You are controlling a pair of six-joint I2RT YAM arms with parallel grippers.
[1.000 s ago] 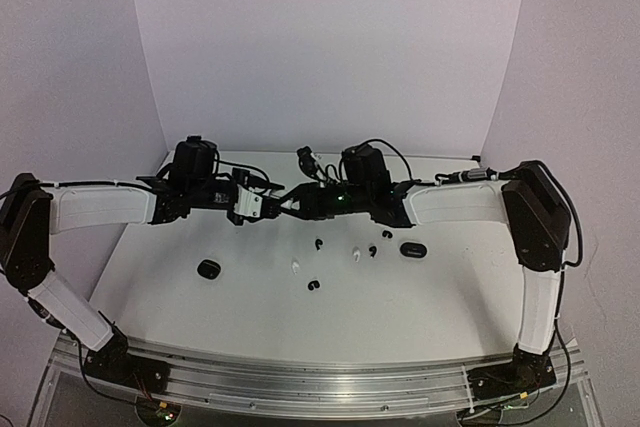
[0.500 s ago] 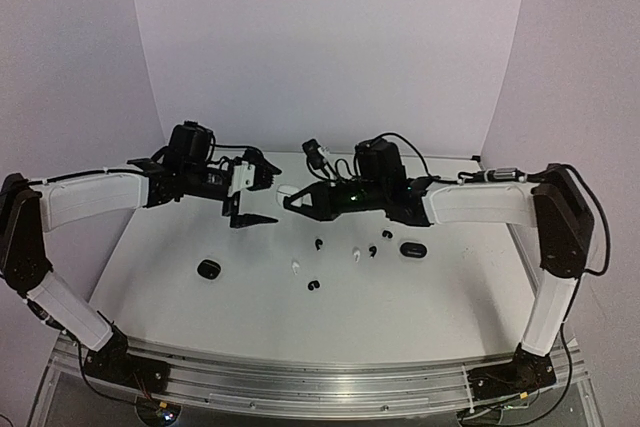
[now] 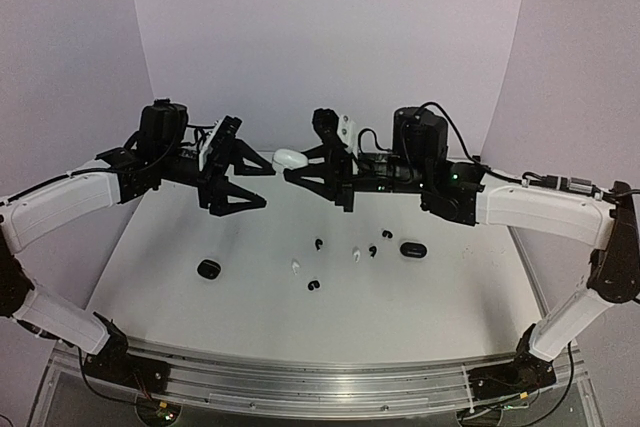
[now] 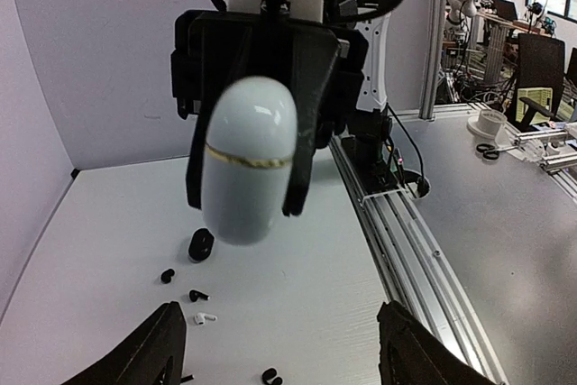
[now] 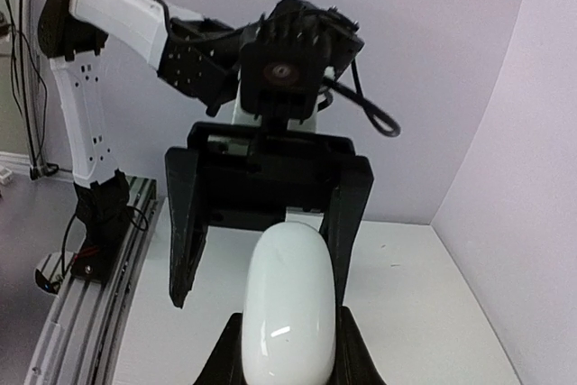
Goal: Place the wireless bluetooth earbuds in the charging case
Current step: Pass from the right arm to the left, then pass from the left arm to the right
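My right gripper is shut on a closed white pebble-shaped charging case and holds it high above the table. The case stands at the bottom middle of the right wrist view and shows in the left wrist view. My left gripper is wide open and empty, facing the case from the left with a small gap. On the table lie the earbuds: black ones and white ones.
Two closed black cases lie on the table, one at the left and one at the right. The metal rail runs along the near edge. Purple walls close in the back and sides.
Both grippers rose. The left gripper let go of the white case, opened wide and drew back left. The right gripper kept the case and lifted it.
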